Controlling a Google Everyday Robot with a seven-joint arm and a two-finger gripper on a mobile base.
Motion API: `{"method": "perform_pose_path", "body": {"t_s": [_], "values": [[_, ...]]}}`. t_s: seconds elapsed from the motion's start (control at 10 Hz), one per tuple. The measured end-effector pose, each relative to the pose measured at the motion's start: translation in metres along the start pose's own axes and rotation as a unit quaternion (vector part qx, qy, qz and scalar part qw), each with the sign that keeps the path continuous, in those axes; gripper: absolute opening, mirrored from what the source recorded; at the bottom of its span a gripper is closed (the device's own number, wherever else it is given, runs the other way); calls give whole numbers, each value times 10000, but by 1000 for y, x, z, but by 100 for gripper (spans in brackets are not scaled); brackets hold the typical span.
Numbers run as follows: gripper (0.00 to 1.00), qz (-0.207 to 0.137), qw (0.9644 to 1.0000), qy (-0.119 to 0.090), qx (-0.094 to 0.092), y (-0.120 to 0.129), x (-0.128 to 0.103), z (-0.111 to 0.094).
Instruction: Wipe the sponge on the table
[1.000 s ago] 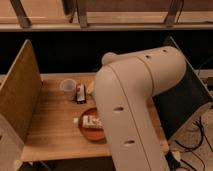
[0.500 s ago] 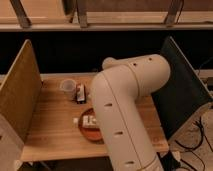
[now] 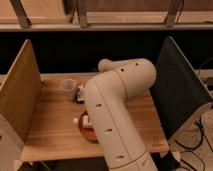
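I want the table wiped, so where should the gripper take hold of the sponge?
Probably grip the sponge from above, across its narrow sides; it isn't in clear view, probably hidden by the arm. The gripper is out of view, apparently behind the arm.

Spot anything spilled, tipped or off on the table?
Nothing stands out. Clear cup stands upright on the table; no spill shows. The arm covers the table's middle and hides the hand, so that part can't be checked.
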Motion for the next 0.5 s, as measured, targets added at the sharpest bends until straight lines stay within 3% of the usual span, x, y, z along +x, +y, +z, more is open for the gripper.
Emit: {"method": "perform_pose_path", "body": {"t_s": [0.5], "values": [[24,13,10000,30,25,4,5,-2]]}}
